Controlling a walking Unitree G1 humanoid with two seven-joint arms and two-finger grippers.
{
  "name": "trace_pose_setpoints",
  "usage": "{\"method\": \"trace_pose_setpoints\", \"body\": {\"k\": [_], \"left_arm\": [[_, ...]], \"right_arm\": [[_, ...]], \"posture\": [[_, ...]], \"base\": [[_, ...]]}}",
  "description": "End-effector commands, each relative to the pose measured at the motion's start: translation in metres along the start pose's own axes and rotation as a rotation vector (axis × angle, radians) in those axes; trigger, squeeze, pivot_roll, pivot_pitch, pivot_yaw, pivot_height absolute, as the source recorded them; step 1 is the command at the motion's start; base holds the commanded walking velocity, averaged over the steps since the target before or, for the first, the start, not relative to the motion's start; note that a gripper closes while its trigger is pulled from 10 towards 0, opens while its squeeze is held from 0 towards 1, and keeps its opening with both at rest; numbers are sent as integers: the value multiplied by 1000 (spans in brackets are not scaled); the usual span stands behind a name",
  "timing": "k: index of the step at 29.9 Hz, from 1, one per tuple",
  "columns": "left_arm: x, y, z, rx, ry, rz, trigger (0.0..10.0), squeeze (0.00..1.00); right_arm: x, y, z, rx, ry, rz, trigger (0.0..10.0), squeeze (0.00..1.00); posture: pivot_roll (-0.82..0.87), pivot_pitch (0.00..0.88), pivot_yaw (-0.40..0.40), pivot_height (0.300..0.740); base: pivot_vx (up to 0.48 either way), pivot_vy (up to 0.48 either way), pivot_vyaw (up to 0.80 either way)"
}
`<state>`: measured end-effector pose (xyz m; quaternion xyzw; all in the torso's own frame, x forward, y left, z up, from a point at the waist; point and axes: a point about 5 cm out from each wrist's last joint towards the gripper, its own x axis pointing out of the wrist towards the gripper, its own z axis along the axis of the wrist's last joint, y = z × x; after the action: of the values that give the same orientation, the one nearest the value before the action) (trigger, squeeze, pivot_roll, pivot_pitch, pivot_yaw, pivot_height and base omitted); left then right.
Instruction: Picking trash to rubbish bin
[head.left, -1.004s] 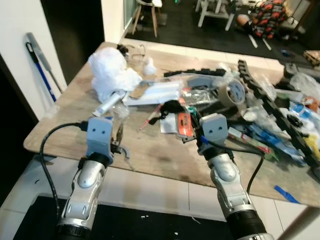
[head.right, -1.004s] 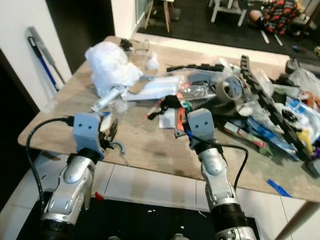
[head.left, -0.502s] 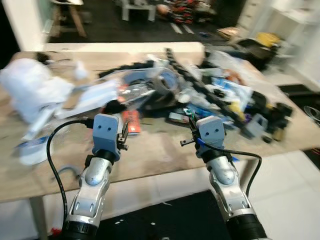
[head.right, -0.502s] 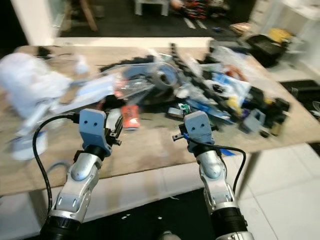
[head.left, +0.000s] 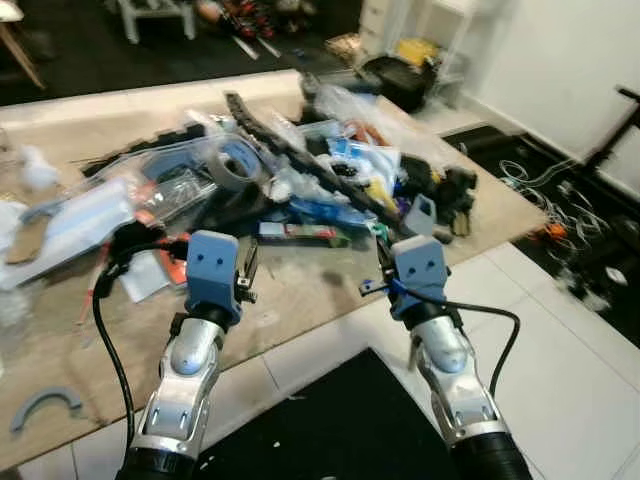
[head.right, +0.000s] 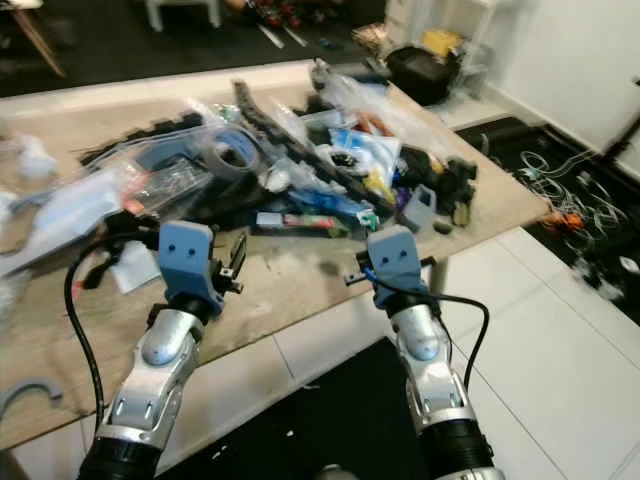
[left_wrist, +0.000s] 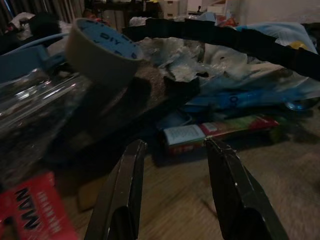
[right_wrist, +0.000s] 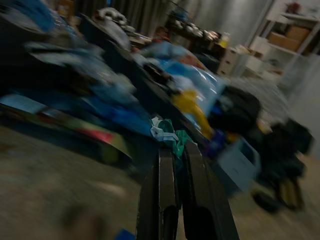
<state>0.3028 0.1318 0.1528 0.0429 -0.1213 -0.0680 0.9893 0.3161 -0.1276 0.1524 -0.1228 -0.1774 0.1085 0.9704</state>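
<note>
A cluttered wooden tabletop (head.left: 300, 300) is faced, its far half heaped with trash (head.left: 330, 170): plastic bags, a black cable chain (head.left: 290, 150) and a tape roll (head.left: 235, 165). Both arms are held over the near edge, the left gripper (left_wrist: 175, 150) spread wide, the right gripper (right_wrist: 172, 155) pinching a green scrap (right_wrist: 170, 135). A rubbish bin must, by this judgement, be found next.
</note>
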Motion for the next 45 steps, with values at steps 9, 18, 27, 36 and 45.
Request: {"method": "trace_pose_setpoints", "body": {"k": [9, 18, 27, 36, 45], "left_arm": [[-1, -1, -3, 11, 10, -9, 10000, 0], [-1, -1, -4, 9, 9, -5, 10000, 0], [0, -3, -5, -10, 12, -13, 10000, 0], [2, -4, -5, -8, 9, -15, 10000, 0], [3, -5, -5, -6, 7, -14, 10000, 0]], "right_arm": [[-5, -4, -4, -5, 22, -3, 10000, 0], [-6, -1, -6, 13, 34, 2, 10000, 0], [-5, 0, -8, 15, 38, 0, 10000, 0], [-7, -5, -12, 23, 59, -24, 10000, 0], [-8, -4, -14, 22, 64, -25, 10000, 0]], "posture": [[-46, 102, -63, 740], [-46, 90, -65, 740], [-44, 73, -67, 740], [-44, 78, -67, 740], [-41, 82, -72, 740]], "base": [[0, 0, -800], [0, 0, -800], [0, 0, -800], [0, 0, -800], [0, 0, -800]]}}
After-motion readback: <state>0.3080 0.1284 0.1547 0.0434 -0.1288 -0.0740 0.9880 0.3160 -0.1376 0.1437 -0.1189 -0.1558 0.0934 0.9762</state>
